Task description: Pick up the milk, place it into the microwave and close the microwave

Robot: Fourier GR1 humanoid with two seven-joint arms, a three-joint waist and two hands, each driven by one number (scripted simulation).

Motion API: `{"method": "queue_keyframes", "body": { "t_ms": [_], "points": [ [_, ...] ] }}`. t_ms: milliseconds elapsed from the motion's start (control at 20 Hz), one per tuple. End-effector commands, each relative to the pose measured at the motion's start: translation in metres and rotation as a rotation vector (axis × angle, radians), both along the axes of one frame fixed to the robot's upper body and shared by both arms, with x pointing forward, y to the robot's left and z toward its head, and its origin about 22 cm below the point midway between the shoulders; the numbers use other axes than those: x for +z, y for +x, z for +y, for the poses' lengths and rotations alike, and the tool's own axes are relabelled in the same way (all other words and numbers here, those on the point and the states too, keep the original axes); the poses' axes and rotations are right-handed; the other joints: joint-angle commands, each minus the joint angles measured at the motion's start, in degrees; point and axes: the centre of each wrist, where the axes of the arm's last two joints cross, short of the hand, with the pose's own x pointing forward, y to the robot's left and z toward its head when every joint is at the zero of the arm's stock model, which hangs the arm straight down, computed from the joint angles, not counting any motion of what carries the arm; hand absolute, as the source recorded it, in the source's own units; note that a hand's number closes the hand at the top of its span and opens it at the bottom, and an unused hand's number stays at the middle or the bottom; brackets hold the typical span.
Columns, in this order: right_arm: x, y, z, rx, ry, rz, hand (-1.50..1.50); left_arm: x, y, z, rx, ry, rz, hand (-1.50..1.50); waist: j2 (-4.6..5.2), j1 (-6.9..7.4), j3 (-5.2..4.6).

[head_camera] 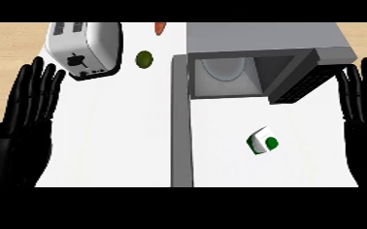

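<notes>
The milk point(263, 140) is a small white carton with green marks, standing on the white counter at right centre. Behind it sits the grey microwave point(265, 36) with its cavity open toward me and a white turntable plate point(224, 68) inside. Its door point(182, 121) swings out to the left and stretches toward the view's lower edge. My left hand point(28, 106) rests open at the left edge, fingers up. My right hand point(354, 102) rests open at the right edge, to the right of the milk and apart from it.
A silver toaster point(86, 48) stands at the back left. A green round fruit point(145, 58) lies beside it, and an orange-red object point(160, 27) sits at the counter's back edge. The open door divides the counter into left and right parts.
</notes>
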Motion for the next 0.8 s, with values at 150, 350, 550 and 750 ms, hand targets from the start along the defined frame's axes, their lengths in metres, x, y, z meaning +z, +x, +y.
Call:
{"method": "queue_keyframes", "body": {
  "t_ms": [150,350,550,750],
  "points": [
    [-0.01,-0.036,0.003,-0.009,0.01,0.004,-1.5,0.008,0.008,0.005,-0.074,0.02,-0.012,-1.5,-0.84,1.64,-1.13],
    [-0.02,-0.063,0.026,0.084,0.089,0.128,-1.5,-0.014,0.016,-0.002,-0.119,-0.165,0.156,-1.5,-1.05,1.04,-1.16],
    [-0.043,-0.095,0.016,0.069,0.094,0.164,-1.5,-0.035,0.012,-0.005,-0.128,-0.17,0.164,-1.5,-0.91,1.12,-1.12],
    [-0.067,-0.101,0.021,0.064,0.04,0.187,-1.5,-0.043,-0.013,-0.019,-0.13,-0.195,0.16,-1.5,-0.9,1.67,-1.13]
  ]
}}
